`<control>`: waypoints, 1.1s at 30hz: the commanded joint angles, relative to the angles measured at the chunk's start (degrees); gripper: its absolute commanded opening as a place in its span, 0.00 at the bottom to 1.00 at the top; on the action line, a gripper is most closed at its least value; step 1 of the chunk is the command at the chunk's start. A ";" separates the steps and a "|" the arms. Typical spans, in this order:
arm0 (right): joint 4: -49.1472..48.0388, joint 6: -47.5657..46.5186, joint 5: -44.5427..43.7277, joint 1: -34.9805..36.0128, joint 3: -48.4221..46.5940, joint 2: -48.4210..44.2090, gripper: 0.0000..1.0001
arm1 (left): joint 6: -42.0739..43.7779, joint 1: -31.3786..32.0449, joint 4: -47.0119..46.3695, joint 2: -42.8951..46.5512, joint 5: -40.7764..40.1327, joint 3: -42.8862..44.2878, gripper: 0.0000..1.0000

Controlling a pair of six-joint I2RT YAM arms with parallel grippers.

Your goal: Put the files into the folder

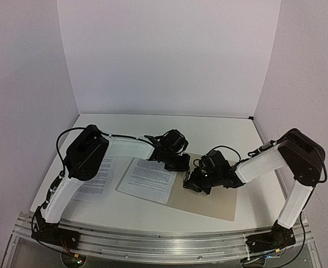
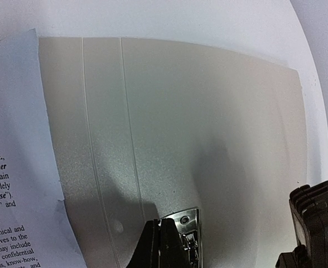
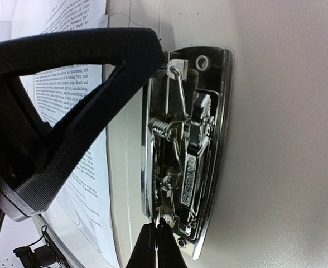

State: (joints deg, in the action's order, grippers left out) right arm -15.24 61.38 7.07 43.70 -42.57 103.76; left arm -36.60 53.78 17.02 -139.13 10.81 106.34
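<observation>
Beige folder (image 1: 220, 204) open; left hand (image 2: 163, 245) and right hand (image 3: 158, 245), both closed, at its metal clip (image 3: 189, 145); file (image 1: 147, 178) at nine o'clock.

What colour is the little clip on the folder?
Shiny silver metal; the clip shows best in the right wrist view, against the beige folder.
</observation>
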 commanded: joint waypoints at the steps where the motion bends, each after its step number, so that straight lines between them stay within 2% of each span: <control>1: 18.14 3.11 -5.40 -0.02 7.84 7.17 0.00 | 1.94 -1.73 12.53 -3.56 -5.21 -4.29 0.00; 5: 18.02 3.74 -6.13 -0.02 10.26 7.18 0.00 | 2.39 -2.09 12.32 -3.56 -5.38 -4.32 0.00; 12: 14.19 4.19 -1.75 -2.30 9.27 -0.61 0.00 | 3.49 -2.36 11.79 -3.69 -6.29 -5.02 0.00; 17: 11.07 4.79 2.10 -2.82 8.21 -0.94 0.00 | 4.37 -2.40 10.71 -3.93 -7.16 -5.46 0.00; 25: 9.94 4.96 2.20 -6.33 11.58 -1.41 0.00 | 6.47 -2.84 9.75 -3.90 -9.37 -8.40 0.00; 33: 7.99 3.98 1.36 -6.70 12.92 7.05 0.00 | 7.54 -2.98 8.95 -3.91 -8.45 -7.93 0.00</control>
State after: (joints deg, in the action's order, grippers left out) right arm -26.48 63.94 14.42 38.10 -34.92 102.97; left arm -32.70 53.66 11.05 -137.99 10.45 102.21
